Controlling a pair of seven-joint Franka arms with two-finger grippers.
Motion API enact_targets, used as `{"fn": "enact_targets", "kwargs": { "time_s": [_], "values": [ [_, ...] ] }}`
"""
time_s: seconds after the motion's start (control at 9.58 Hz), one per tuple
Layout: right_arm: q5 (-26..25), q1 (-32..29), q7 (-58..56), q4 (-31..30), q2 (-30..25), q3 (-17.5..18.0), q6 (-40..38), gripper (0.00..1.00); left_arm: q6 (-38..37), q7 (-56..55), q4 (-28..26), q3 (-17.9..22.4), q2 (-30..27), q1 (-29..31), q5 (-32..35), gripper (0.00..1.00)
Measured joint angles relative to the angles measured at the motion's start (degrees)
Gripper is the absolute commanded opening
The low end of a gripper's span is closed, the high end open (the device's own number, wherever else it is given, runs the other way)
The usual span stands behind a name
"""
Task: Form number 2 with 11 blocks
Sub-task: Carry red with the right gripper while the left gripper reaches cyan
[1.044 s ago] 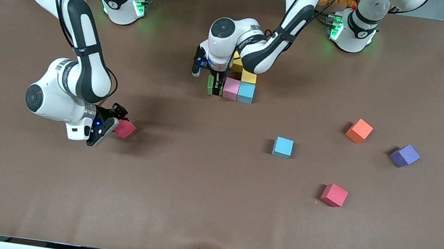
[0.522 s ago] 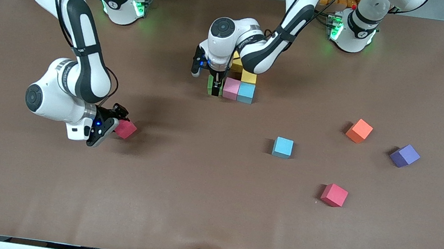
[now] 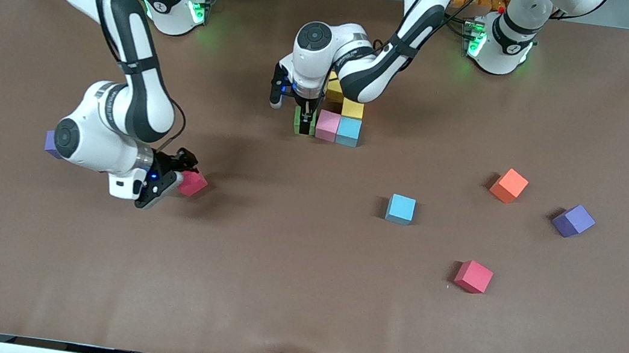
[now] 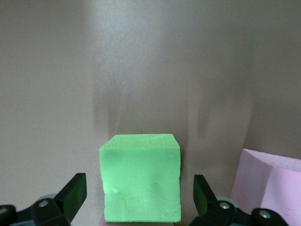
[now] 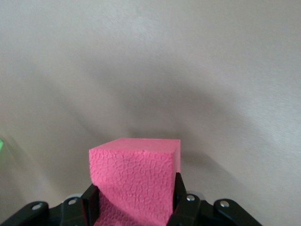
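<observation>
Two grippers are at work over the brown table (image 3: 299,296); going across the front view from the right arm's end, a purple cube (image 3: 51,143) peeks out just beside the right arm's wrist; the right gripper (image 3: 176,173) is clamped narrow on a pink block (image 3: 192,183), its fingers (image 5: 180,200) pressing both sides, above bare table well toward the right arm's end from the cluster; next comes the left gripper (image 3: 304,122), jaws spread wide on either side of the green block (image 3: 300,120) with a gap showing at each finger (image 4: 203,190), so it grips nothing; touching the green block on the side toward the left arm's end sit a light pink block (image 3: 327,125) and a light blue block (image 3: 348,131) in a row, with a yellow block (image 3: 352,108) just above the blue one in the view and another yellow block (image 3: 335,89) partly hidden under the left arm; well apart from this gripper, toward the left arm's end, lie a loose blue block (image 3: 401,209), a red block (image 3: 473,276) nearest the front camera, an orange block (image 3: 509,185), and a second purple cube (image 3: 573,220)
</observation>
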Motion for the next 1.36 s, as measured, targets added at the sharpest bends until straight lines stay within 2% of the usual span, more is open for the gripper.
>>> {"fn": "enact_targets", "kwargs": {
  "time_s": [0.42,0.73,1.04,1.36],
  "values": [
    [0.0,2.5,11.4,0.3,-2.2,-0.2,0.0,0.21,-1.5,-3.8,-0.1,-0.4,-2.2,0.0,0.0,1.00],
    [-0.1,6.4,18.3,0.2,-2.9,-2.3,-0.1,0.21,-10.7,-8.2,0.0,-0.7,-7.7,1.3,-0.2,1.00],
    [-0.1,14.5,24.0,0.1,-3.0,-8.2,0.0,0.22,-21.2,-9.1,0.0,-0.2,-14.0,9.7,-2.1,1.00],
    [-0.1,18.5,29.8,0.0,-3.0,-8.6,2.0,0.21,-23.3,-9.0,0.1,1.2,-17.0,21.7,-2.2,1.00]
  ]
}}
